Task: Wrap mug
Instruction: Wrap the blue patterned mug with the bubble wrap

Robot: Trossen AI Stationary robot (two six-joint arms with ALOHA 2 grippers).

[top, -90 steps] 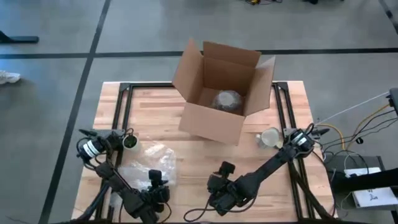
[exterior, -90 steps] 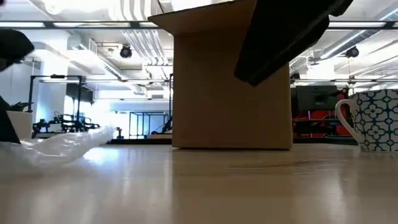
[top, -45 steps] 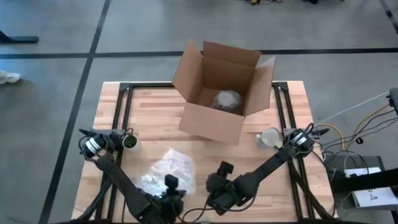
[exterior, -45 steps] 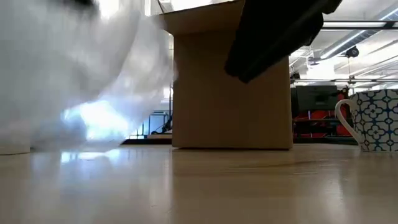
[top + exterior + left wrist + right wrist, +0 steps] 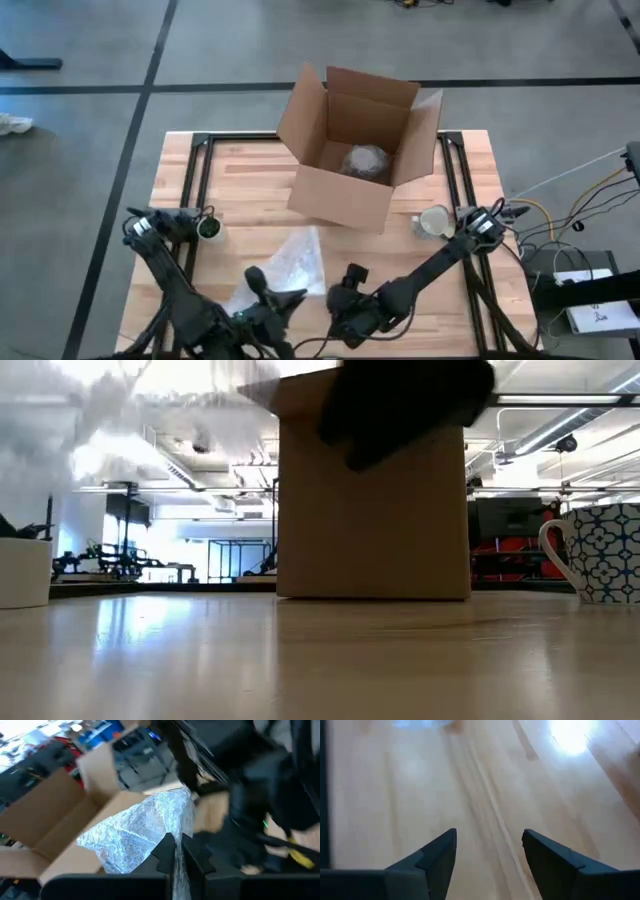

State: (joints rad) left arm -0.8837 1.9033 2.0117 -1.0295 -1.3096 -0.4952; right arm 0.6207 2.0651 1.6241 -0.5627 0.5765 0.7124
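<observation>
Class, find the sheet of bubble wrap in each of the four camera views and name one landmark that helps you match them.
High view: bubble wrap near the table's front, below the cardboard box, held by the left claw.
Low view: blurred white sheet at upper left, raised above the table.
Left wrist view: centre, pinched between the shut fingers.
Right wrist view: not in it.
Shared landmark: the cardboard box.

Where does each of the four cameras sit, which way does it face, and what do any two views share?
High view: overhead, straight down on the table, both arms, open box.
Low view: table height, level across; box, patterned mug, a blurred arm above.
Left wrist view: past the left gripper shut on bubble wrap, toward the box.
Right wrist view: down on bare wood, right gripper open.
Shared: high and low views both show the box.
</observation>
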